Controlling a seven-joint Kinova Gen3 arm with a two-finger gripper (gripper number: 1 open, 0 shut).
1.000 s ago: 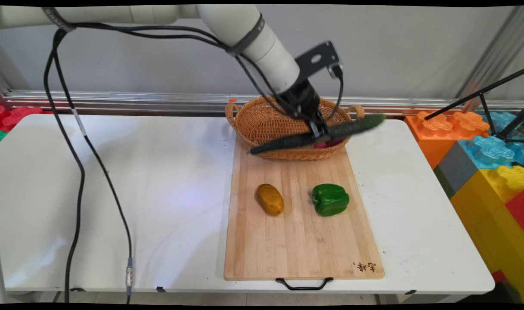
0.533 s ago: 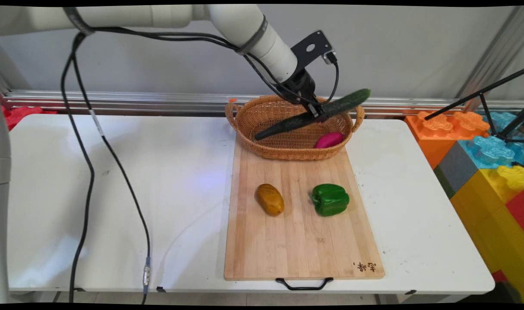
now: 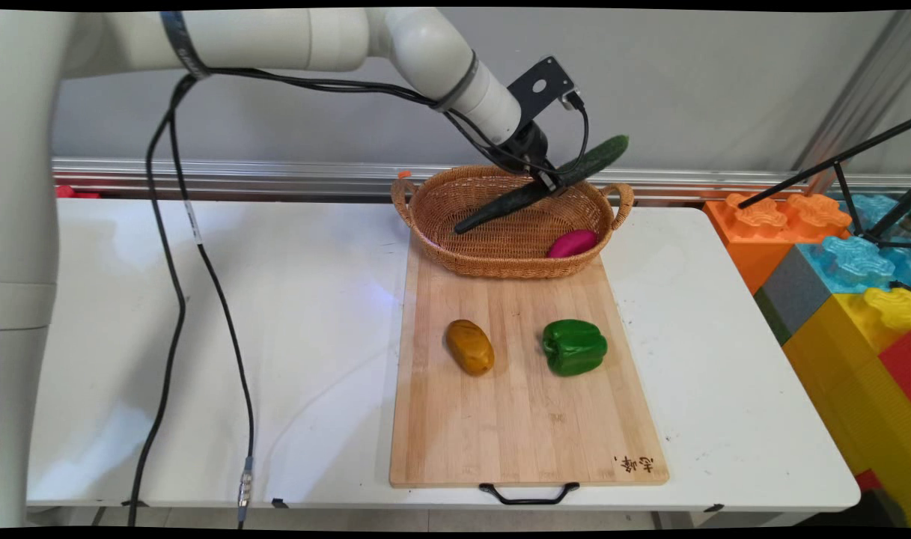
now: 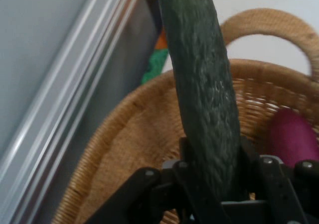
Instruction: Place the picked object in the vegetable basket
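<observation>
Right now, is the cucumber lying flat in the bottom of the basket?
No, the cucumber is held tilted in the gripper above the basket, its upper end past the far rim.

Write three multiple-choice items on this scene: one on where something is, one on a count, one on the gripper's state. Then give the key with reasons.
1. Where is the pink vegetable?
A. inside the wicker basket
B. on the white table
C. in the gripper

2. How many vegetables lie directly on the cutting board?
A. none
B. two
C. four

3. What is the gripper doing?
A. hanging open
B. shut on nothing
C. shut on the cucumber

Key: 1 A, it rests against the basket's inner wall. 2 B, only the potato and the green pepper sit there. 3 C, the hand view shows the cucumber clamped between the fingers, tilted above the basket.
</observation>
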